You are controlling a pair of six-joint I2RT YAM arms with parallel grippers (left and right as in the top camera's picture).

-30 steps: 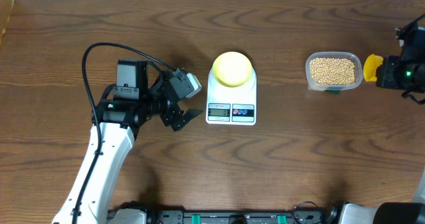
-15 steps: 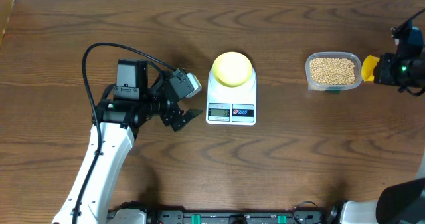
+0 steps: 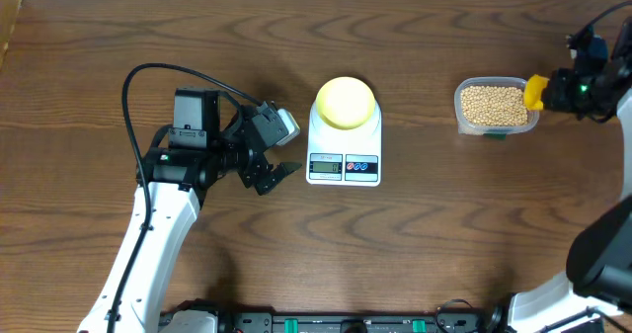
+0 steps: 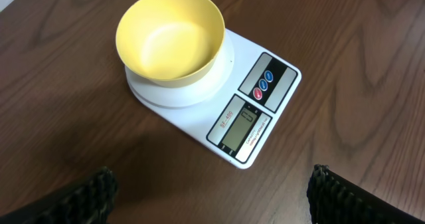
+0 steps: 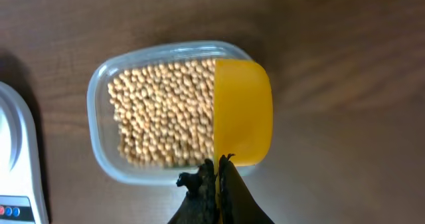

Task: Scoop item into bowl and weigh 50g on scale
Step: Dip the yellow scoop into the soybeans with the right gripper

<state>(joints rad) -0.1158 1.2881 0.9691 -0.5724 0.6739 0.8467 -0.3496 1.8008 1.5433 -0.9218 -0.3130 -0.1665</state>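
- L gripper (image 3: 284,147): jaws spread wide, just left of scale (image 3: 344,161).
- R gripper (image 5: 218,165): jaws pinching yellow scoop (image 5: 243,111), over clear container's (image 5: 98,141) right end.
- Soybeans (image 5: 163,114) fill container; yellow bowl (image 4: 169,36) sits on scale.

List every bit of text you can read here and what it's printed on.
"SF-400", faint, on the scale beside its display.
Small print along the display's other edge: too small to read.
Marks on the buttons: too small to read.
Display: "0".
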